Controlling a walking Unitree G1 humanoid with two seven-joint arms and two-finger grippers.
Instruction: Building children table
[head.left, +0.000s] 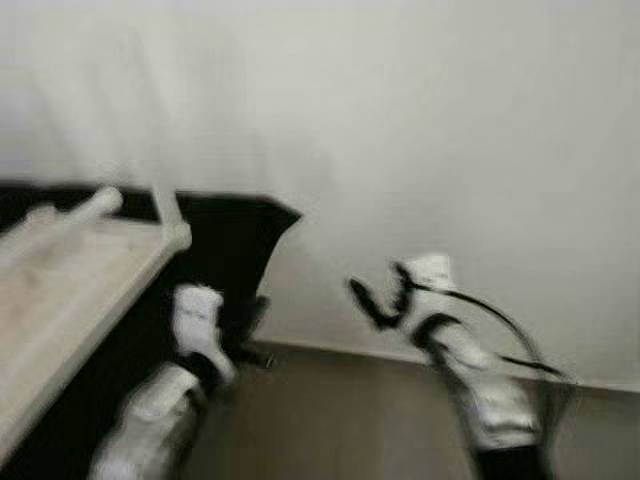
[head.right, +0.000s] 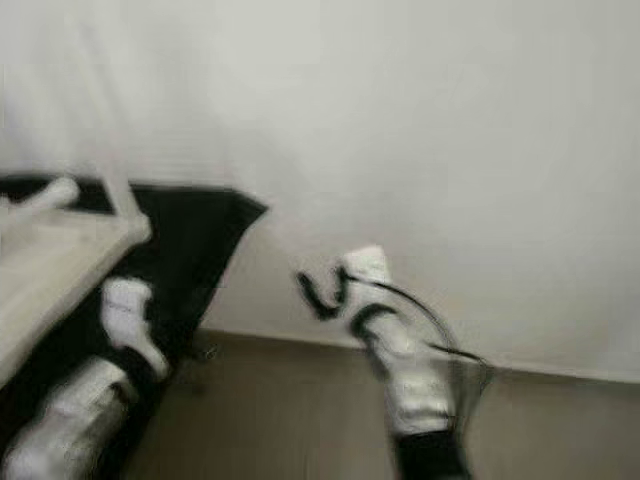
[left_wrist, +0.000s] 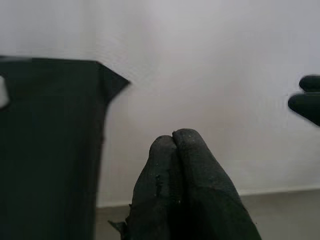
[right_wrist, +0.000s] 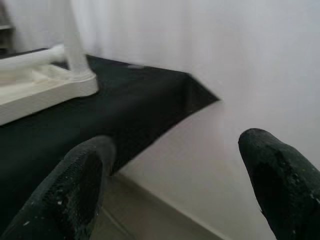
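Note:
The head views are blurred. A pale children's table (head.left: 60, 290) lies upside down on a black-covered surface (head.left: 240, 240) at the left. One white leg (head.left: 165, 205) stands up at its far right corner, and another leg (head.left: 75, 215) slants beside it. My left gripper (head.left: 248, 328) sits low beside the black cover's edge. The left wrist view shows the left gripper (left_wrist: 173, 137) shut with nothing in it. My right gripper (head.left: 375, 295) is raised before the white wall, right of the cover's corner. In the right wrist view the right gripper (right_wrist: 180, 155) is open and empty, facing the table (right_wrist: 45, 87).
A plain white wall (head.left: 450, 150) fills the background and meets a brownish floor (head.left: 330, 410) at a pale baseboard. The black cover ends in a pointed corner (head.left: 290, 213) near the wall. Floor space lies between my two arms.

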